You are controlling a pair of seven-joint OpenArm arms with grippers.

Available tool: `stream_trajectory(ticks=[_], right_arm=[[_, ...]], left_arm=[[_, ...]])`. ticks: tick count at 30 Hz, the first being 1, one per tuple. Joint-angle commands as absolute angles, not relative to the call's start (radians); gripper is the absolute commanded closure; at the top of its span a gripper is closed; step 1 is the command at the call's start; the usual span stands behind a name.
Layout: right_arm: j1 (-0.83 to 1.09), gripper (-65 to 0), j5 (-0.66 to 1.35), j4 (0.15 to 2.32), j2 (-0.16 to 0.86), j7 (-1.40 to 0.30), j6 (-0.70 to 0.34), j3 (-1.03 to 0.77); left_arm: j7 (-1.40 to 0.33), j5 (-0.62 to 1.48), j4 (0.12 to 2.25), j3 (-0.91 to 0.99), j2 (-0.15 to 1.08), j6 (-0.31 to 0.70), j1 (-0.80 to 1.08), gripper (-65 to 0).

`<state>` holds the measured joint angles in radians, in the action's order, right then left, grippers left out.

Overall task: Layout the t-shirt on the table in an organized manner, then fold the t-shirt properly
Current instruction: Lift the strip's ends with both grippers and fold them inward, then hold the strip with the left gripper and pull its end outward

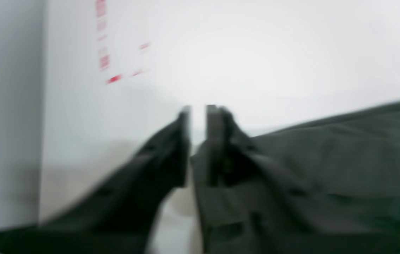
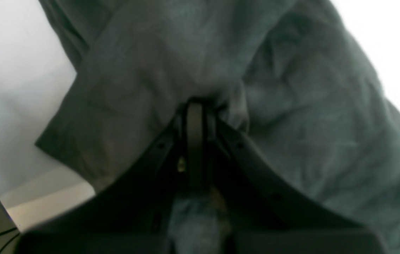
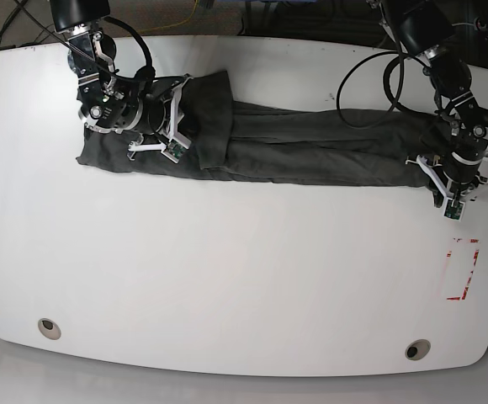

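The right gripper (image 2: 195, 106) pinched the t-shirt (image 3: 311, 151) shut while the left gripper (image 1: 198, 109) sat slightly open, empty, so spreading it flat came next.

No readable text, brand, number or label appears in any view. The only marking is a broken red tape rectangle (image 3: 461, 269) near the right edge of the white table (image 3: 244, 295); it carries no lettering.
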<state>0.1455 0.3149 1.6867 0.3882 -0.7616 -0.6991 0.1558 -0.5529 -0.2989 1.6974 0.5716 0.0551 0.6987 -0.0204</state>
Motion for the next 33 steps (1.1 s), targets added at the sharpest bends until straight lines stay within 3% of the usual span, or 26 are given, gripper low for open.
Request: stream_trajectory(ticks=[1,4,6,21,33], right_arm=[[0.136,0.0,0.317,1.682,0.397,-0.757,-0.698,0.148],[0.136,0.0,0.317,1.681,0.395,-0.757,-0.698,0.148],[0.136,0.0,0.318,1.681,0.395,-0.757,-0.698,0.148],[0.13,0.0,0.32,1.679,0.394,-0.757,-0.698,0.148],[0.133,0.0,0.318,1.679,0.394,-0.757,-0.698,0.148]], left_arm=[[-0.533,-0.288,1.704,0.598,0.062,0.698,-0.038,-31.3],[-0.533,-0.288,1.705,0.628,0.062,0.698,-0.048,-46.6],[-0.535,-0.288,1.705,0.641,0.062,0.698,-0.048,-51.4],[-0.587,-0.124,1.537,0.641,0.13,0.698,-0.045,-51.8],[-0.585,-0.113,1.48,0.601,0.142,0.698,-0.047,-51.6]])
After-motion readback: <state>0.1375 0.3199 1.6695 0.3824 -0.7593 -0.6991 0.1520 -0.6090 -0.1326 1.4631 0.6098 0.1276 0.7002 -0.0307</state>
